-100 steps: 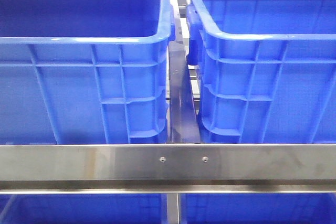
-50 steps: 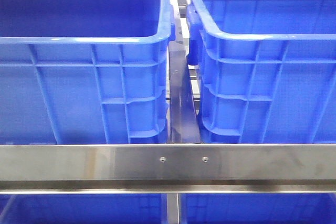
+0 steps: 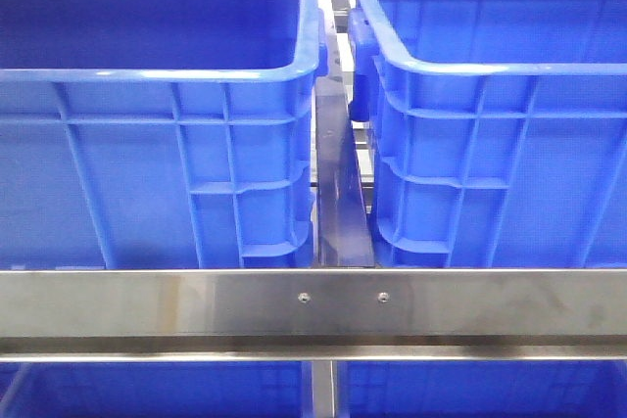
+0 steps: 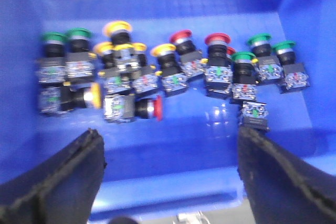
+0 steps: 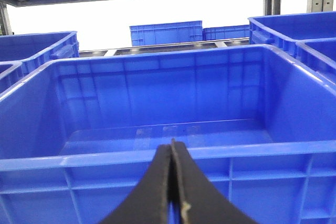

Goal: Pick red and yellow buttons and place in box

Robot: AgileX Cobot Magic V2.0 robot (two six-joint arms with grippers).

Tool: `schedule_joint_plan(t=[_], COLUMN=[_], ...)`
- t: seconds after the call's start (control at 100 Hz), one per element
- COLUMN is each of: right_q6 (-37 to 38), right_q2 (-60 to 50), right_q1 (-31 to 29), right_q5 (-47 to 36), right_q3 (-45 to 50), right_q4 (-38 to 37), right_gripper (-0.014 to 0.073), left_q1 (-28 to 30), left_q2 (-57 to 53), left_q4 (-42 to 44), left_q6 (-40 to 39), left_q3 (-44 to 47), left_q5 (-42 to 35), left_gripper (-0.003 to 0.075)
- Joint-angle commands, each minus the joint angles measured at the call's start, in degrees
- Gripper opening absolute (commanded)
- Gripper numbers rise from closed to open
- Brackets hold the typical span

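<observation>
In the left wrist view, several push-button switches lie on the floor of a blue crate (image 4: pixel 173 187). Some have red caps (image 4: pixel 217 39), one red one lies on its side (image 4: pixel 157 107), and others have yellow caps (image 4: pixel 116 26). My left gripper (image 4: pixel 169 135) is open and empty above the crate's near wall, short of the buttons. My right gripper (image 5: pixel 171 145) is shut and empty, in front of the near wall of an empty blue box (image 5: pixel 105 160). Neither gripper shows in the front view.
Green-capped switches (image 4: pixel 259 39) lie at both ends of the row. The front view shows two tall blue crates, left (image 3: pixel 157 73) and right (image 3: pixel 490 68), with a narrow gap between them and a steel rail (image 3: pixel 313 301) across the front. More crates (image 5: pixel 165 32) stand behind.
</observation>
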Motion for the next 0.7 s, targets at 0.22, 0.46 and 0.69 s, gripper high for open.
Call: schedule_joint_plan(t=[0.22, 0.46, 0.69], right_q6=[0.0, 0.0, 0.0], right_q2=[-1.5, -1.5, -1.5], right_q1=[-0.2, -0.2, -0.2], right_q5=[-4.8, -4.8, -4.8], right_q3=[-1.2, -1.2, -1.2], right_q4=[0.0, 0.0, 0.0], right_gripper=[-0.0067, -0.0067, -0.0067], left_q1=[-10.0, -14.1, -14.2], left_q2=[17.1, 30.0, 37.9], left_q4=[-1.3, 0.6, 2.4], left_q6=[0.9, 0.9, 0.9], left_q3=[-11.6, -19.2, -22.6], left_q5=[-3.8, -3.8, -3.9], left_gripper=[0.0504, 0.0504, 0.0504])
